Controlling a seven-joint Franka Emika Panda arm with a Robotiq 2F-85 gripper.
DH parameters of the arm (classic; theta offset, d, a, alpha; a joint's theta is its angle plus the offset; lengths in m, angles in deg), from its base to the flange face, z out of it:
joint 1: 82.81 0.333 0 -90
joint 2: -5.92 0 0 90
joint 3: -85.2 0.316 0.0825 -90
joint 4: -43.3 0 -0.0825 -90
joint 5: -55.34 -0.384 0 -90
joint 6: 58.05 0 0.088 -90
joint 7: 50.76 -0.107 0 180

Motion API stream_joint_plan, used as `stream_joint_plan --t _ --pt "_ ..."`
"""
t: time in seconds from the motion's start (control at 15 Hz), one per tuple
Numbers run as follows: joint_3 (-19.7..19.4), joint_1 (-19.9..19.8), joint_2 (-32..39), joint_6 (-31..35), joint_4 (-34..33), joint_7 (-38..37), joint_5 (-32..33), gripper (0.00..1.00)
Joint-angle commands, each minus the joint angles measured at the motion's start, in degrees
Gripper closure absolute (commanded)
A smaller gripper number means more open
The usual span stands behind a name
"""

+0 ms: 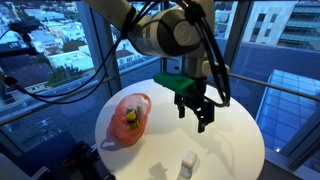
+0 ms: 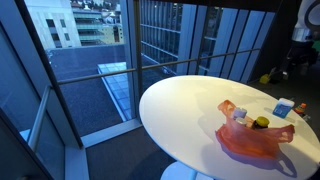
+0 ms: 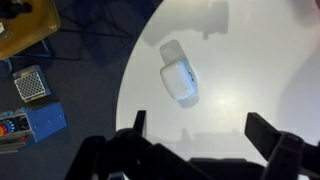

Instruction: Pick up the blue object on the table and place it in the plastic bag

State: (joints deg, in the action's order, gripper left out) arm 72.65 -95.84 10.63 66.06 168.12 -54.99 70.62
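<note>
The blue and white object point(image 3: 178, 82) lies on the round white table point(image 3: 230, 60), apart from everything else. It also shows near the table's edge in both exterior views point(image 1: 188, 162) point(image 2: 284, 108). The reddish translucent plastic bag point(image 1: 128, 118) lies on the table with a yellow item inside, and it shows again in an exterior view point(image 2: 255, 138). My gripper point(image 1: 197, 108) hangs open and empty above the table, on the side of the object away from the bag. In the wrist view its fingers point(image 3: 200, 128) are spread wide with the object ahead of them.
The table edge curves past the object in the wrist view. On the floor below are a grey box point(image 3: 30, 85), a blue box point(image 3: 45, 120) and a brown chair or small table point(image 3: 25, 25). Large windows point(image 1: 60, 50) surround the table.
</note>
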Motion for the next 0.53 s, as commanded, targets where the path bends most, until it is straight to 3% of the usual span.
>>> stream_joint_plan --t 0.0,0.2,0.33,0.47 --pt "-1.01 -0.64 2.43 9.17 4.15 -2.11 -2.15 0.0" --pt "-1.53 -1.16 4.97 16.13 6.3 -1.4 -5.48 0.0" --pt "-1.57 -1.14 5.57 17.48 6.43 -0.8 -7.86 0.0" --pt "-1.96 -0.42 6.22 16.27 6.02 -1.22 -6.13 0.0"
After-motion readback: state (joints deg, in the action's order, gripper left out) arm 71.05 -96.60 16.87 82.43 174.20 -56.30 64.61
